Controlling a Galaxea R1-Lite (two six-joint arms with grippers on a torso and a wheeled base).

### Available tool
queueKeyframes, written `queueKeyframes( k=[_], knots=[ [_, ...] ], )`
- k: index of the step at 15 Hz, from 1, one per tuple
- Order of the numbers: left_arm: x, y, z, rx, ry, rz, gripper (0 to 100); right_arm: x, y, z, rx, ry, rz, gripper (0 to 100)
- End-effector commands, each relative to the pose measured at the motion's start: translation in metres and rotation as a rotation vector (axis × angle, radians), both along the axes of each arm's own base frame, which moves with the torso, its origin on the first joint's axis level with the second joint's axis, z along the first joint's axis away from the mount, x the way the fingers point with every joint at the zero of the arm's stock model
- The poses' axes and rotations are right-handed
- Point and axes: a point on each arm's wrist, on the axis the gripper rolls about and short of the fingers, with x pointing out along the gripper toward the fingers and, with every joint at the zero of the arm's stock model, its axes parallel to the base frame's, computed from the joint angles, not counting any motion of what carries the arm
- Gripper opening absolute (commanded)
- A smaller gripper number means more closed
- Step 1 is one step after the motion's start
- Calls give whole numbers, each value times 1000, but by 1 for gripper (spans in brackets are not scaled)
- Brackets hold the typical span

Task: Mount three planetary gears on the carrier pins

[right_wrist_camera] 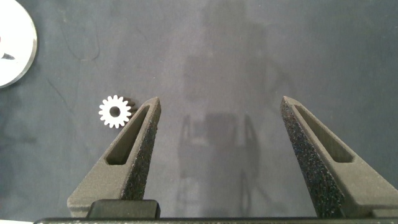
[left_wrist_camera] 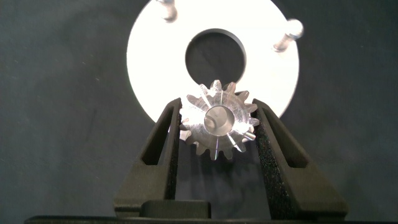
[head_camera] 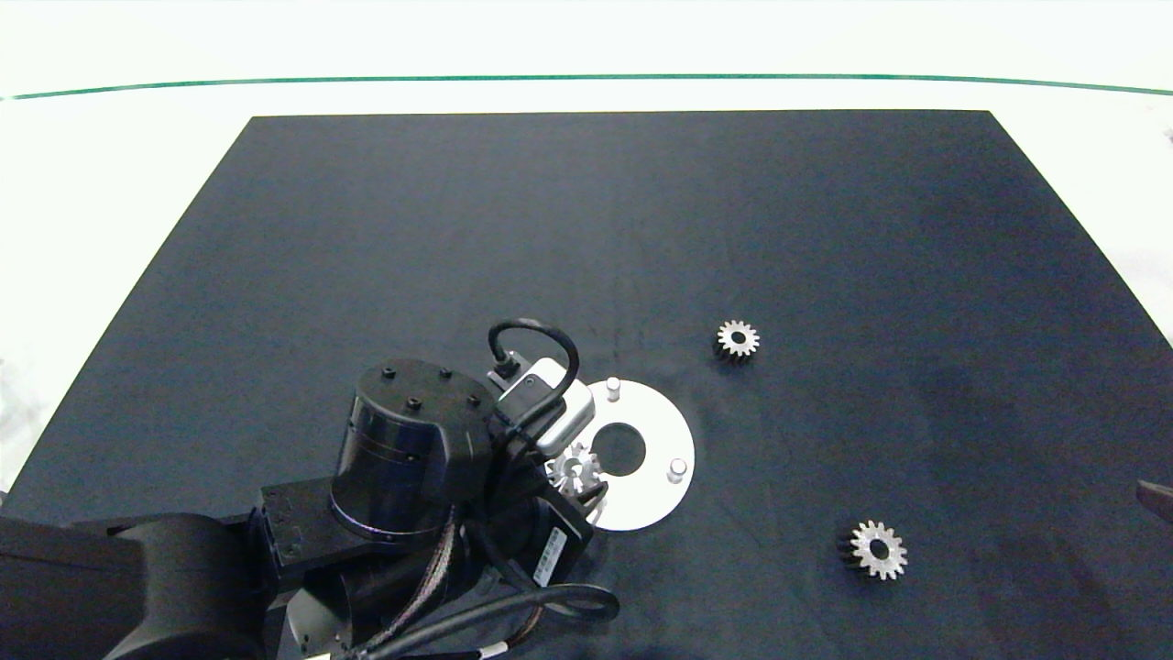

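Note:
My left gripper is shut on a silvery planetary gear, held flat over the near rim of the white carrier disc. Two carrier pins stand bare on the disc's far side. A pale round end shows inside the held gear's bore, and I cannot tell whether it is a pin. From above, that gear sits at the disc's left edge beneath the left wrist. Two more gears lie loose on the mat. My right gripper hangs open over bare mat beside one gear.
A dark mat covers the white table. The left arm and its cables overhang the mat's near left part. Only a tip of the right arm shows at the right edge.

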Motion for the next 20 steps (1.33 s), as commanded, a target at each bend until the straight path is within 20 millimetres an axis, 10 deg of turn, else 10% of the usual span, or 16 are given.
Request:
queueKeyframes(
  k=[1,18,19,20],
  knots=[
    [6,5,-1,7,-2,28,22,1,0,0,0,5,2,76],
    [-4,-4,-17,39,14,-4,22,1,0,-5,4,22,1,76],
    [-4,-3,-18,42,16,-5,100,1,0,-5,4,22,1,76],
    [-4,-3,-18,43,17,-5,100,1,0,-5,7,22,-2,76]
  ],
)
